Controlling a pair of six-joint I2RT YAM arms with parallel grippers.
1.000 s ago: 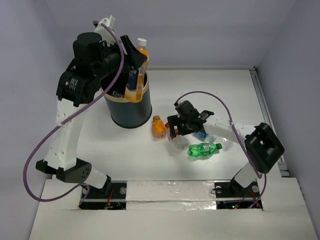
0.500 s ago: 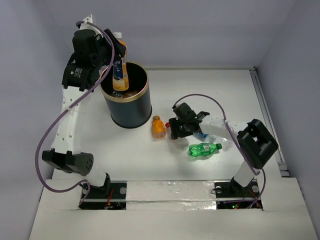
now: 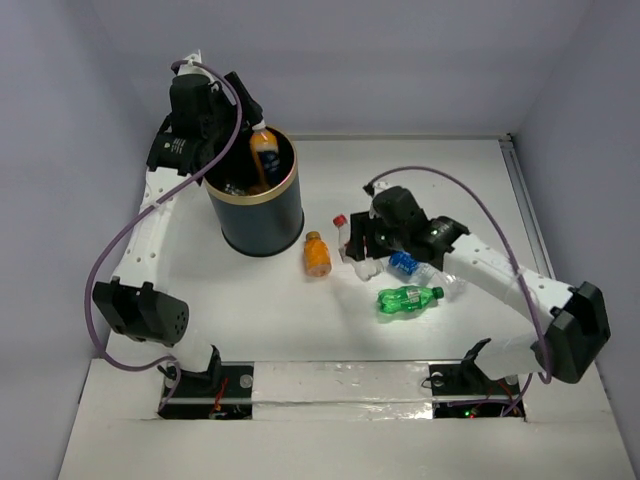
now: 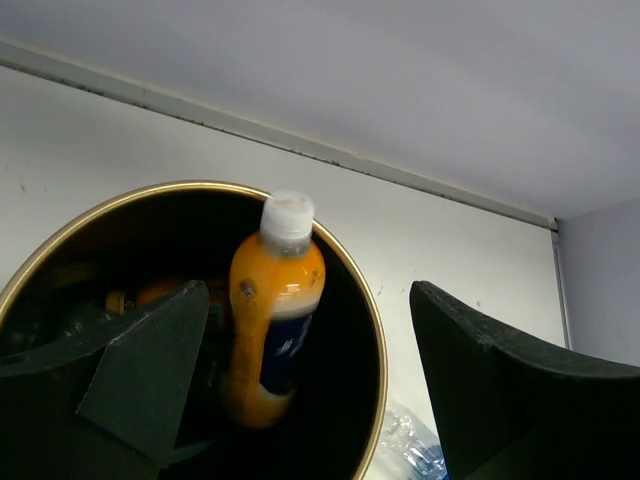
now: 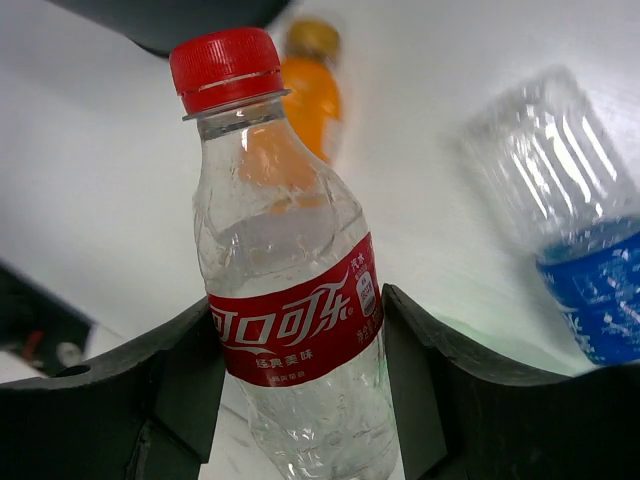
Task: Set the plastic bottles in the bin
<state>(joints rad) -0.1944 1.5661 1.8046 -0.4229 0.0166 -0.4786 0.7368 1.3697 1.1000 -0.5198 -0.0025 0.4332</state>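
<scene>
Bin [image 3: 262,232] upright, orange bottle [image 4: 272,318] leaning inside; red-labelled bottle [image 5: 292,330] pinched upright; small orange bottle [image 3: 317,255], blue-labelled bottle [image 3: 404,264], green bottle [image 3: 407,297] lying nearby.

Bin [image 3: 258,225]: wall glossy black, rim shiny gold, metal look. Orange bottle [image 4: 272,310]: smooth glossy plastic, white ribbed cap. Red-label bottle [image 5: 290,300]: thin clear plastic, dented; glossy printed label, ribbed red cap. Blue-label bottle [image 5: 570,220]: clear crinkled plastic. Green bottle [image 3: 408,298]: translucent glossy plastic. Left claw [image 4: 305,310], right claw [image 5: 300,390]: fingers matt black plastic. Desk [image 3: 250,310]: smooth white, matt.
</scene>
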